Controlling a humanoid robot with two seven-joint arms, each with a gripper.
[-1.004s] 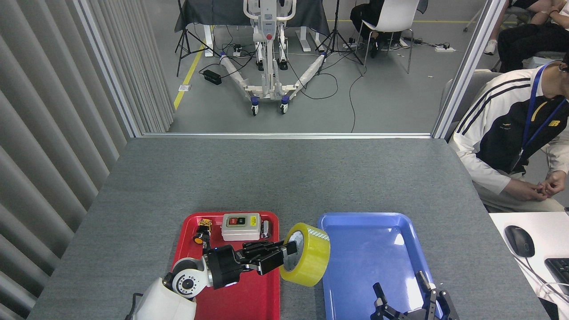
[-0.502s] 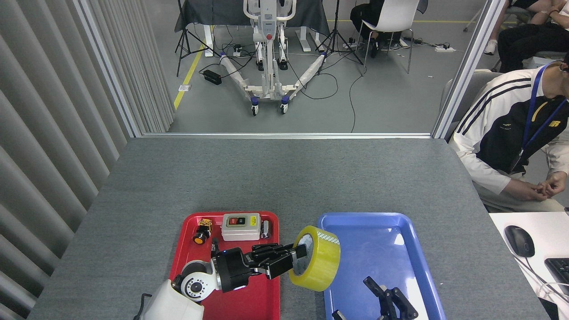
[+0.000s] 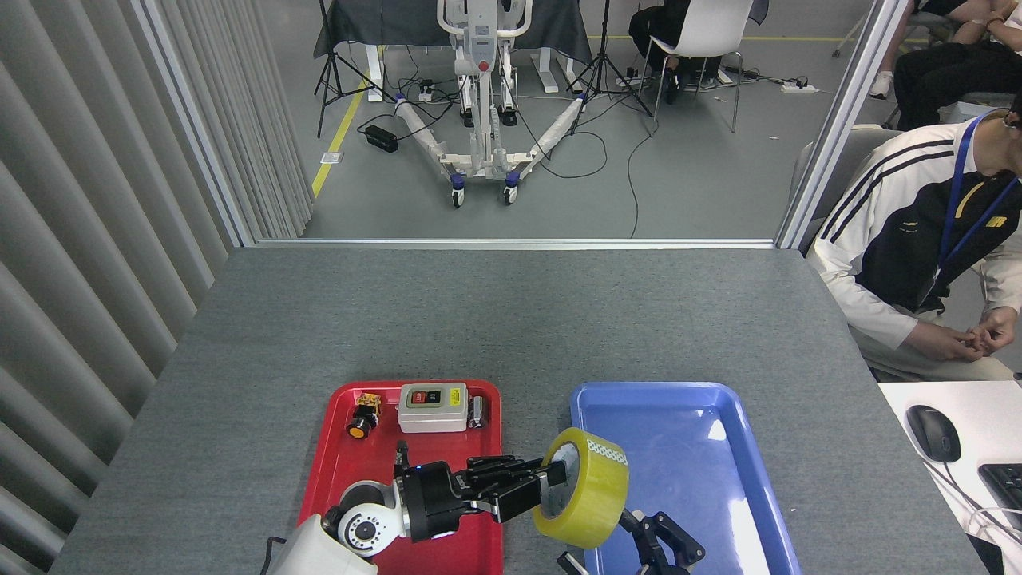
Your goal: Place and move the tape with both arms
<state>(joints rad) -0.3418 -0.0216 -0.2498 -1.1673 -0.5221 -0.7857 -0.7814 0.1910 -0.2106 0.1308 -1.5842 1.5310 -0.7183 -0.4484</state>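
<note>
Your left pincer (image 3: 531, 493) is clenched on the tape (image 3: 583, 498), fingers hooked into its core, holding the yellow roll on edge above the near left edge of the blue tray (image 3: 722, 415). Your right pincer (image 3: 659, 547) sits just beside the roll at the counter's (image 3: 511, 319) near edge; it is open and holds nothing. The red tray (image 3: 335, 463) lies under your left wrist.

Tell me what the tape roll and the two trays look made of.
The tape: glossy translucent yellow plastic film, its core pale, likely cardboard. The red tray and the blue tray: smooth moulded plastic by the look, with rounded rims; the blue one shows glare.
</note>
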